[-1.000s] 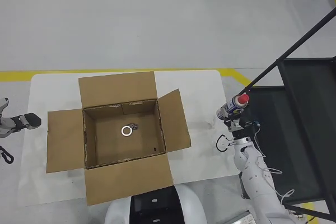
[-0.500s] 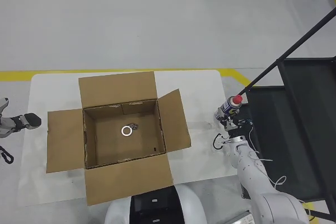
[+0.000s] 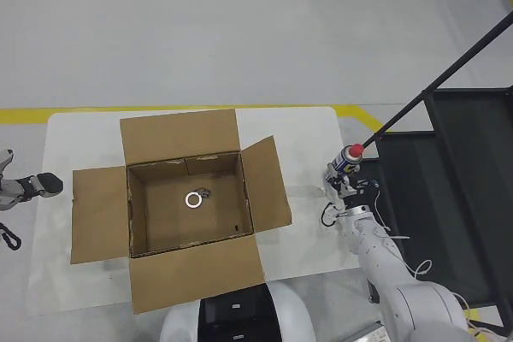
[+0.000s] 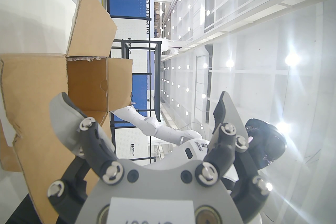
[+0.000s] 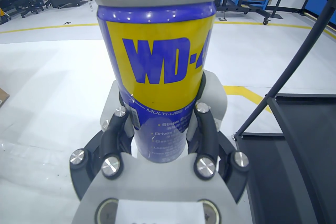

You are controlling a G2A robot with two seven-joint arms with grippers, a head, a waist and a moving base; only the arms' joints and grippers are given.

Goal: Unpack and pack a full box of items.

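My right tool point(image 5: 163, 100) was clamped round the lower body of the spray can point(image 5: 155, 51). The red cap pointed up, so the can's long axis ran across the tool. I held it at the right edge of the worktop point(image 3: 312, 137). The open box point(image 3: 179, 135) lay off to my left, its right-hand flap between can and cavity. My left tool point(image 4: 141, 104) gaped wide and empty, well apart beyond the box's far side, so by my reckoning this carry was the right arm's.

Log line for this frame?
right gripper: shut on spray can, upright, right of box | left gripper: open, empty | box: flaps open, ring inside
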